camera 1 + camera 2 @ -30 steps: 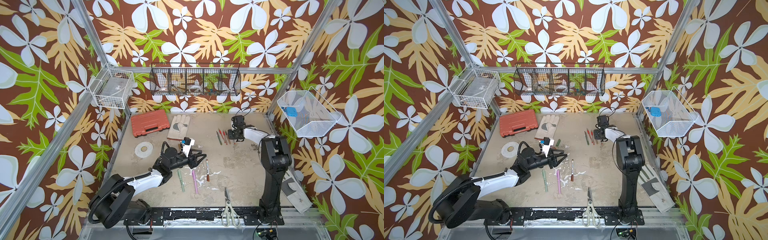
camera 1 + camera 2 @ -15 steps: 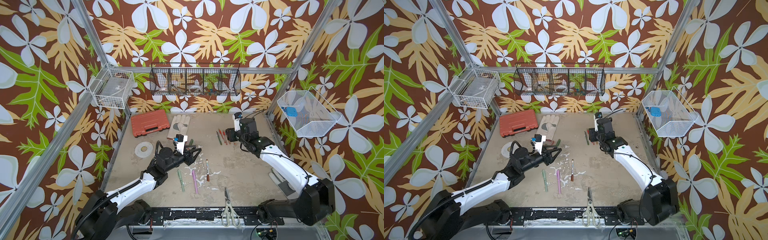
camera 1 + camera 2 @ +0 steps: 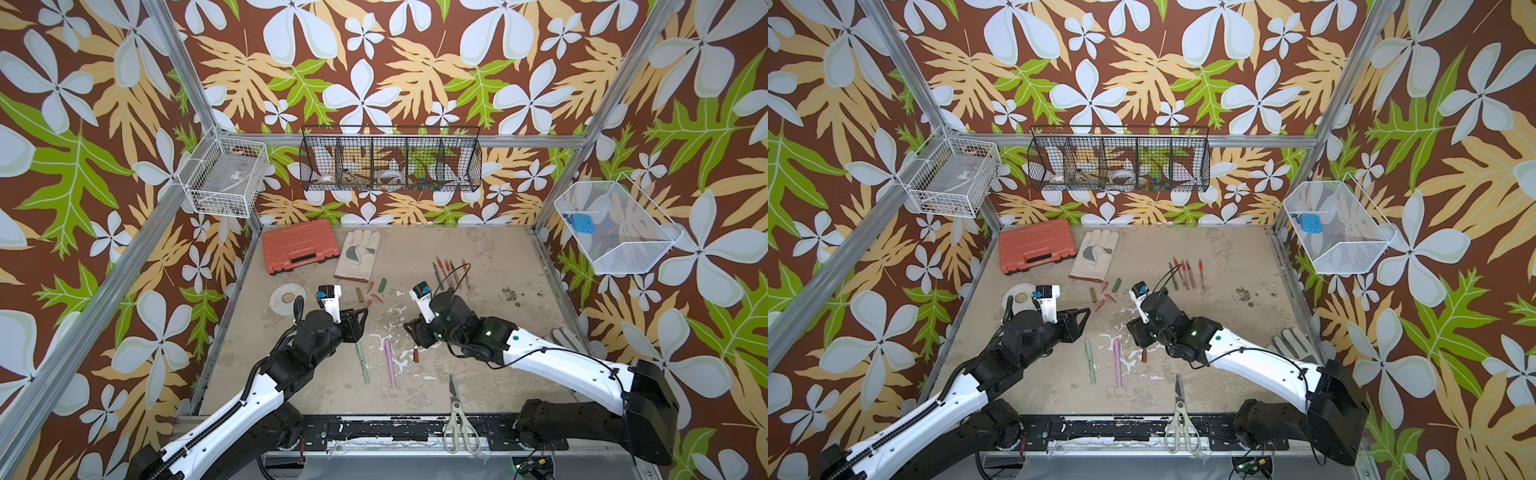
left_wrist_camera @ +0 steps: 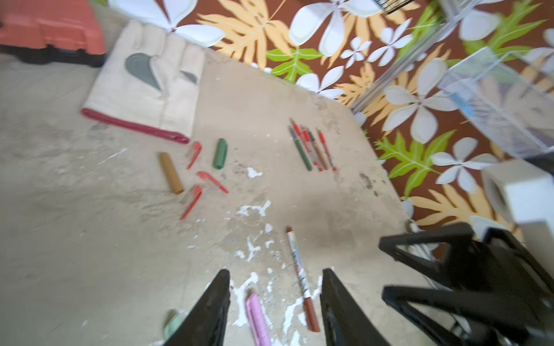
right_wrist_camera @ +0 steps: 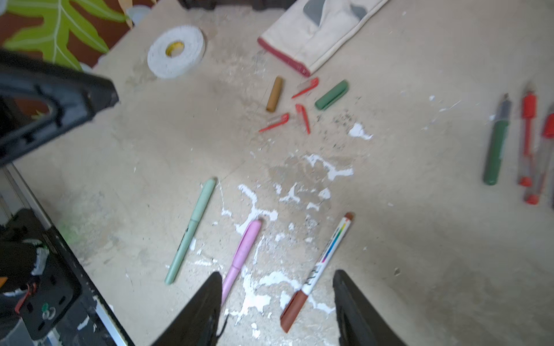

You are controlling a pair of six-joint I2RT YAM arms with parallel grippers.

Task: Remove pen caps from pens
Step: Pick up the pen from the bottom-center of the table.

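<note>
Both grippers hang open and empty over the front middle of the table. My left gripper [image 3: 362,315] [image 4: 275,271] is above the back end of the pale green pen, with the pink pen beside it. My right gripper [image 3: 409,332] [image 5: 278,273] straddles the white-and-brown pen [image 5: 326,254], whose brown cap [image 5: 295,310] [image 3: 417,356] is on. Loose pen caps lie further back: a tan one [image 5: 275,93], a dark green one [image 5: 332,95] and red ones [image 5: 302,116]. Several uncapped pens [image 3: 451,270] lie in a row behind my right gripper.
A pale work glove [image 3: 358,253] and a red case [image 3: 298,250] lie at the back left. A tape roll [image 3: 286,295] sits left of the caps. Scissors [image 3: 457,415] lie at the front edge. Another glove [image 3: 565,336] rests at the right.
My right arm has swung from the back row of pens to the front middle, and its jaws have opened wider. My left gripper has drawn back leftward a little.
</note>
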